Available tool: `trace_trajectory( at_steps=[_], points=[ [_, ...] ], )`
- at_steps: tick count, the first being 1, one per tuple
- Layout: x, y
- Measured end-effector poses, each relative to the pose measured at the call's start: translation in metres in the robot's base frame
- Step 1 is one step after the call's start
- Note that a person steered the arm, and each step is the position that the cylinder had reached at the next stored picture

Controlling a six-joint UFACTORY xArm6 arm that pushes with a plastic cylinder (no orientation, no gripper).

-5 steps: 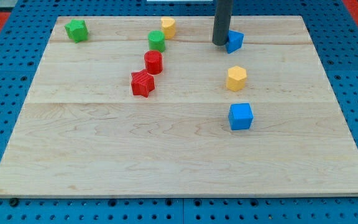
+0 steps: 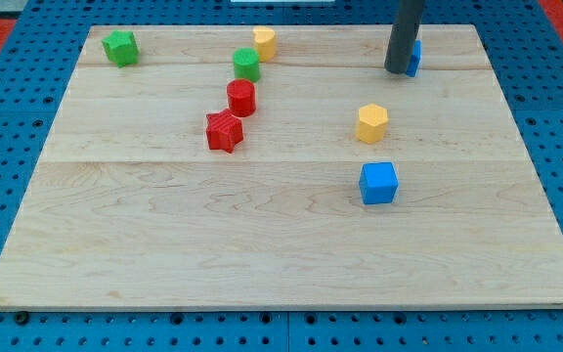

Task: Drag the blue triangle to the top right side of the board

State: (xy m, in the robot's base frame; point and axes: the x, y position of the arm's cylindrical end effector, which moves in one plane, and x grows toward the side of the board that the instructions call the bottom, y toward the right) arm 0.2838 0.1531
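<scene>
The blue triangle point(image 2: 414, 58) lies near the top of the board, right of centre, mostly hidden behind my rod. My tip point(image 2: 397, 70) rests on the board touching the triangle's left side. Only a thin blue sliver shows to the rod's right.
A blue cube point(image 2: 378, 183) and a yellow hexagon point(image 2: 371, 123) lie below the tip. A red cylinder point(image 2: 241, 98), a red star point(image 2: 224, 131), a green cylinder point(image 2: 247, 65), a yellow block point(image 2: 264, 41) and a green star point(image 2: 120, 47) sit to the left. The board's right edge point(image 2: 516, 108) is near.
My tip has slid to the view's right along the top of the board, and the blue triangle moved right with it.
</scene>
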Motion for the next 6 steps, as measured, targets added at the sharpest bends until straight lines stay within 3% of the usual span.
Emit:
trace_trajectory(
  at_steps=[2,4,6],
  points=[
    [0.01,0.025],
    [-0.042,0.026],
    [-0.005,0.021]
  ],
)
